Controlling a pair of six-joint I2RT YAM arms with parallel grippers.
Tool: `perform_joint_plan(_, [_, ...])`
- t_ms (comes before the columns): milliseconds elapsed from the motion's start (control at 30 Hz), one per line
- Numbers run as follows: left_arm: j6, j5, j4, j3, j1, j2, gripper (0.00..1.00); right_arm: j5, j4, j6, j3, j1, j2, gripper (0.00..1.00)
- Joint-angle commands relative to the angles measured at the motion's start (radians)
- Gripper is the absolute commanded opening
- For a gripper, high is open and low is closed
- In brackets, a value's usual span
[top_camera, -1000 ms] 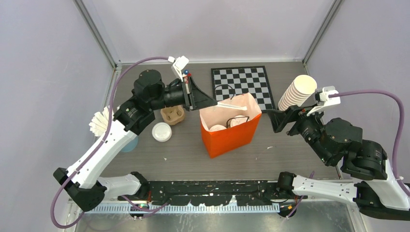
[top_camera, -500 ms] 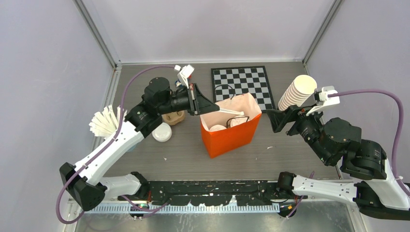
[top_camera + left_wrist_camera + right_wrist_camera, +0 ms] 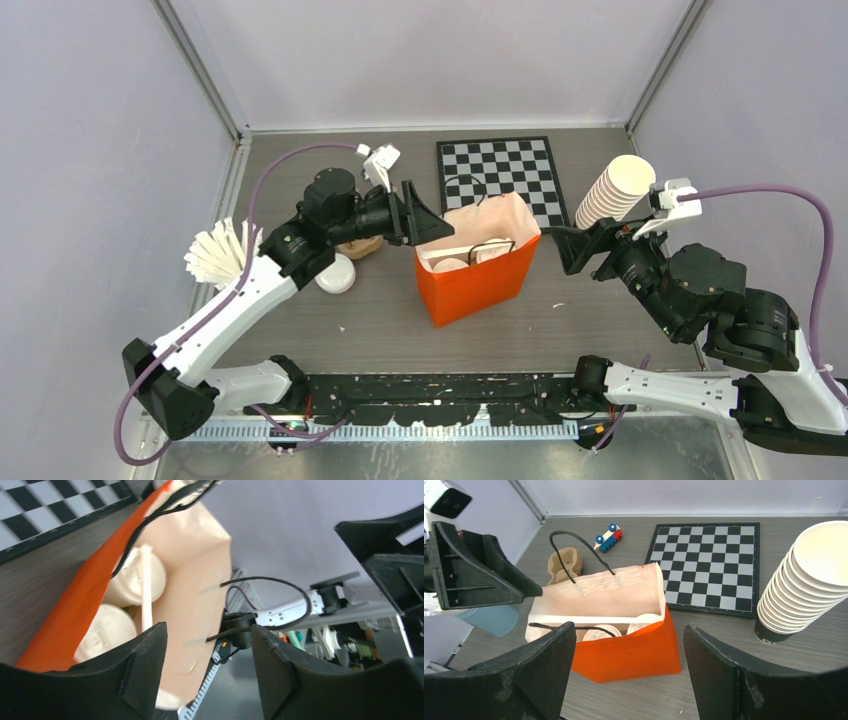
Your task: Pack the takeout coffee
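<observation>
Left gripper (image 3: 207, 629): the jaws are seen apart, with nothing clamped between them; it is held tilted at the rim of the bag.
Right gripper (image 3: 629, 632): the jaws are spread wide and nothing is gripped; it is held in the air, apart from the bag.
Orange paper bag (image 3: 478, 282): stood upright and open between the two grippers, just ahead of the left fingertips and ahead of the right ones; its black cord handles are raised.
Takeout coffee (image 3: 137, 577): a white lidded cup, set inside the bag, below and beyond the left gripper's jaws.
Second lidded cup (image 3: 107, 630): set inside the bag as well, just beside the first and nearer the left gripper.
White stirrer stick (image 3: 146, 587): laid in the bag across the two lids.
Stack of lidless cups (image 3: 806, 585): leaned to the right of the right gripper, beside the chessboard.
Chessboard (image 3: 706, 565): laid flat beyond the bag, as seen from the right gripper.
Toy car (image 3: 607, 536): found beyond the bag, left of the chessboard.
Cardboard cup carrier (image 3: 565, 565): placed behind the left gripper's fingers in the right wrist view.
</observation>
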State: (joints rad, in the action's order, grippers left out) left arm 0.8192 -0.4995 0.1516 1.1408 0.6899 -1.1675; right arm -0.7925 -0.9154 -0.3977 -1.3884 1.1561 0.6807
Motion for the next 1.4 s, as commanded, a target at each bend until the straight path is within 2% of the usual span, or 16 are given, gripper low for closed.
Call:
perform_joint_plan(0, [-0.159, 0.229, 0.322, 0.123, -0.010, 0.099, 0.69, -0.020, 0.012, -0.011, 0.005, -0.001, -0.008, 0.82])
perform_joint_plan(233, [-0.322, 0.660, 0.876, 0.447, -0.019, 0.095, 0.83, -0.013, 0.019, -0.007, 0.015, -0.002, -0.002, 0.83])
perform_joint_plan(300, [-0.323, 0.796, 1.004, 0.508, -0.020, 0.082, 0.90, -0.009, 0.026, -0.008, 0.023, -0.001, 0.000, 0.83])
perform_joint_plan(433, [-0.311, 1.023, 1.241, 0.596, -0.037, 0.050, 0.99, 0.005, 0.051, -0.023, 0.055, -0.002, -0.008, 0.83])
perform_joint_plan(533, [-0.283, 1.111, 1.346, 0.639, -0.089, 0.039, 1.00, 0.016, 0.063, -0.034, 0.076, -0.002, -0.017, 0.83])
perform_joint_plan(733, [-0.230, 1.064, 1.389, 0.593, -0.265, 0.071, 1.00, 0.022, 0.064, -0.053, 0.092, -0.002, -0.039, 0.83])
perform_joint_plan(1000, [-0.094, 1.072, 1.506, 0.511, -0.432, 0.098, 1.00, 0.026, 0.078, -0.116, 0.143, -0.001, -0.089, 0.82])
perform_joint_plan(1233, [-0.076, 0.910, 1.374, 0.359, -0.592, 0.159, 1.00, 0.026, 0.070, -0.146, 0.151, -0.001, -0.110, 0.82])
perform_joint_plan(1367, [-0.099, 0.819, 1.276, 0.277, -0.660, 0.187, 0.90, 0.019, 0.059, -0.142, 0.135, -0.002, -0.115, 0.82])
